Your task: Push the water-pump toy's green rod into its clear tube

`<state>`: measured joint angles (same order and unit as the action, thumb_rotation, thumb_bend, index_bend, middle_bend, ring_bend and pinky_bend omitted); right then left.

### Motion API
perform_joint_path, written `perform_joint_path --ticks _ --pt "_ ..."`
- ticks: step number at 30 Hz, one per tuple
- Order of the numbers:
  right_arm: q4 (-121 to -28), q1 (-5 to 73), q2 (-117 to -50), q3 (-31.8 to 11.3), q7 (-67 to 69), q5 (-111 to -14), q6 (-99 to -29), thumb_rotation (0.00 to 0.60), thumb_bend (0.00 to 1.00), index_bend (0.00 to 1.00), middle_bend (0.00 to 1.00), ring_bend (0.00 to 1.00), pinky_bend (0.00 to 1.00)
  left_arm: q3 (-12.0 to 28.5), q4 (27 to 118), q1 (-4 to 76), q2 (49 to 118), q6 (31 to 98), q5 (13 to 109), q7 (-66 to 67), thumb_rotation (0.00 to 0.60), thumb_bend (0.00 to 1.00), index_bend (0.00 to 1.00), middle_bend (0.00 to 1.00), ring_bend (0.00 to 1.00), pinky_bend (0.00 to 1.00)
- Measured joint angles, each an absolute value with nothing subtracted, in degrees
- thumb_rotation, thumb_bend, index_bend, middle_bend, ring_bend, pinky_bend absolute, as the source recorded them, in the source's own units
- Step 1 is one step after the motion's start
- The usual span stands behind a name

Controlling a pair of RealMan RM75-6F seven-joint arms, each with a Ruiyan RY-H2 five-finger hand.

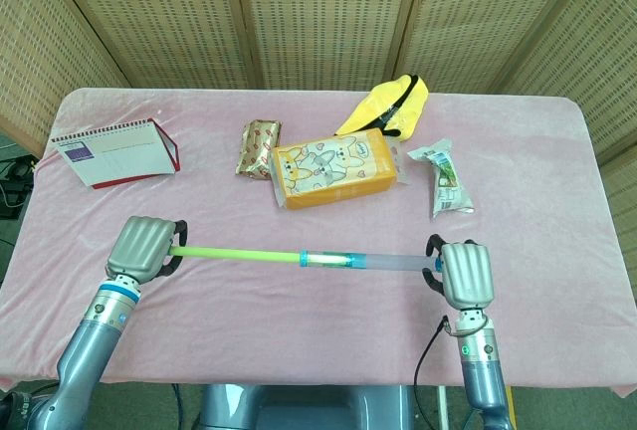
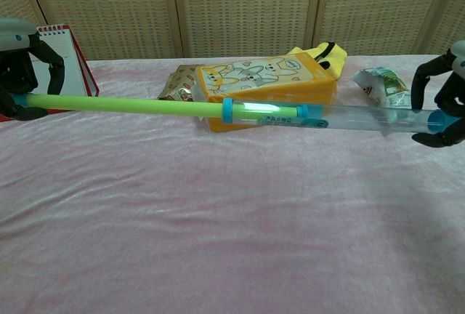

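Observation:
The water-pump toy hangs level above the pink table, held at both ends. My left hand (image 1: pixel 145 247) (image 2: pixel 22 67) grips the outer end of the green rod (image 1: pixel 239 254) (image 2: pixel 123 105). My right hand (image 1: pixel 464 273) (image 2: pixel 443 99) grips the far end of the clear tube (image 1: pixel 393 263) (image 2: pixel 363 118). The rod passes the blue collar (image 1: pixel 303 259) (image 2: pixel 227 110) and its tip shows green inside the tube, up to a blue plunger (image 2: pixel 303 113). The fingers of both hands are partly hidden behind the palms in the head view.
Behind the toy lie an orange tissue pack (image 1: pixel 333 168) (image 2: pixel 261 81), a brown snack packet (image 1: pixel 258 147), a yellow pouch (image 1: pixel 390 104) and a white-green packet (image 1: pixel 444 179) (image 2: pixel 383 85). A red-edged desk calendar (image 1: pixel 114 154) (image 2: pixel 62 59) stands at the far left.

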<state>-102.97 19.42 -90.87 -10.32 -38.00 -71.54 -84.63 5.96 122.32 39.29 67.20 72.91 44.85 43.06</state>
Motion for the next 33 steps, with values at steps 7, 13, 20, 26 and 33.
perform_joint_path --ticks 7,13,20,26,33 --pt "-103.5 19.9 -92.6 -9.3 -40.1 -73.4 -84.9 0.6 0.47 0.73 1.0 0.97 0.62 6.2 122.0 40.5 70.3 73.6 43.4 44.8 0.6 0.73 0.85 0.93 0.82 0.79" --pt "-103.7 20.5 -93.9 -9.0 -41.1 -74.4 -84.6 0.6 0.47 0.73 1.0 0.97 0.62 6.3 120.9 41.6 72.5 74.1 42.3 46.0 0.6 0.73 0.85 0.93 0.82 0.79" --pt "-102.5 21.6 -96.2 -9.2 -42.3 -74.0 -83.2 0.6 0.47 0.73 1.0 0.97 0.62 6.7 118.5 42.4 74.2 73.4 41.0 45.9 0.6 0.73 0.85 0.93 0.82 0.79" --pt "-100.7 23.3 -99.8 -9.9 -44.1 -73.0 -81.7 0.6 0.47 0.73 1.0 0.97 0.62 7.1 115.2 43.4 75.3 71.2 39.8 44.8 0.6 0.73 0.85 0.93 0.82 0.79" --pt "-99.6 24.7 -102.0 -10.8 -46.1 -71.9 -80.9 0.6 0.47 0.73 1.0 0.97 0.62 7.3 114.2 44.5 76.3 70.2 39.2 44.4 0.6 0.73 0.85 0.93 0.82 0.79"
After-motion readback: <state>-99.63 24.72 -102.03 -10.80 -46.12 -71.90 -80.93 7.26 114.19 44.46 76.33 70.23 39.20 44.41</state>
